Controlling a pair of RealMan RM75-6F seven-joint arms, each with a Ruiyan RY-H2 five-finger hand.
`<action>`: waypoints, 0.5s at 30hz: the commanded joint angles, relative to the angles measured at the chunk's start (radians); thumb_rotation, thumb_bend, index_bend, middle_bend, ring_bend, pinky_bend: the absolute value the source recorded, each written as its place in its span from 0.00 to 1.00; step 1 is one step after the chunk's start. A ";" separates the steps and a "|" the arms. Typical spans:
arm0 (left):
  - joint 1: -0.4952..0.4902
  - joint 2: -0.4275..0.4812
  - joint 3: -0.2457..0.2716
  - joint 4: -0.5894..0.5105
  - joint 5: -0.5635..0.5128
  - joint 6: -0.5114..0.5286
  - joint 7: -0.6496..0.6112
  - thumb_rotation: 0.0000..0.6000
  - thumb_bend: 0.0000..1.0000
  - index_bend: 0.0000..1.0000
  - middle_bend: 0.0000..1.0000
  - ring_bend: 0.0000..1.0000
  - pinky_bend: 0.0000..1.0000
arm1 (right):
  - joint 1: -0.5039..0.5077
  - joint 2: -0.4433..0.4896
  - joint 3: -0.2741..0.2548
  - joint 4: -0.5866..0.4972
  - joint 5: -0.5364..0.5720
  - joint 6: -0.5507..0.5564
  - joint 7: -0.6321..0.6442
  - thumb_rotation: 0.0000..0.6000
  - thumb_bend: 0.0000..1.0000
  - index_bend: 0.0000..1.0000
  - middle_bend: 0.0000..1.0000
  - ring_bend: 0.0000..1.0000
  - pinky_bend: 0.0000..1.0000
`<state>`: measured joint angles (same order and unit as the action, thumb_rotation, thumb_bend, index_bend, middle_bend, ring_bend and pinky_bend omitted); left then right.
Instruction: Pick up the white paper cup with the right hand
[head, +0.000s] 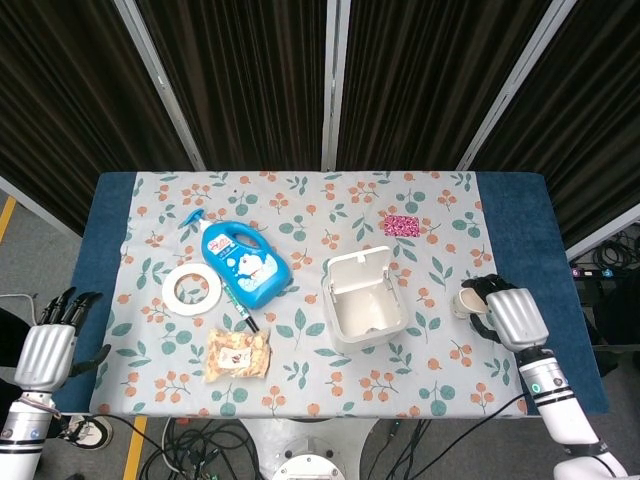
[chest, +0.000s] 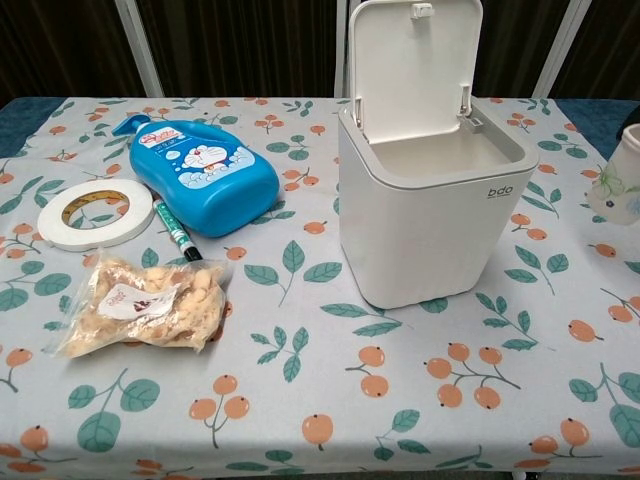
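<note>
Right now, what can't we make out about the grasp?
- Right hand, head view: its back hides the fingers' hold on the white paper cup.
- Chest view: the cup is cut by the right edge and the hand is out of frame.
- Left hand, head view: off the table, nothing seen in it.

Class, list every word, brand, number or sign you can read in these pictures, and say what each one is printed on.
"bdo": front of the white plastic bin.
Blue cartoon-printed bottle: label text too small to read.
Clear snack bag: label blurred.
Green marker pen: print unreadable.
</note>
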<state>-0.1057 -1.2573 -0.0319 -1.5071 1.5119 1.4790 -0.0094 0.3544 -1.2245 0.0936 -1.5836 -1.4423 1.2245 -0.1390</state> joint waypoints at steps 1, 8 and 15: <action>0.000 0.000 -0.001 -0.001 0.001 0.001 -0.001 1.00 0.23 0.16 0.14 0.03 0.13 | -0.003 0.090 0.032 -0.127 -0.052 0.058 0.060 1.00 0.32 0.31 0.35 0.24 0.52; 0.000 0.001 0.001 -0.001 0.002 0.001 -0.005 1.00 0.23 0.16 0.14 0.03 0.13 | 0.013 0.208 0.074 -0.301 -0.136 0.110 0.067 1.00 0.32 0.31 0.36 0.24 0.52; -0.001 -0.004 0.004 0.005 0.001 -0.006 -0.016 1.00 0.23 0.16 0.15 0.03 0.13 | 0.065 0.201 0.088 -0.388 -0.161 0.062 0.029 1.00 0.32 0.32 0.37 0.26 0.52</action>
<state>-0.1066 -1.2614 -0.0284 -1.5019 1.5131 1.4731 -0.0253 0.4074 -1.0137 0.1772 -1.9608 -1.5969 1.2982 -0.1000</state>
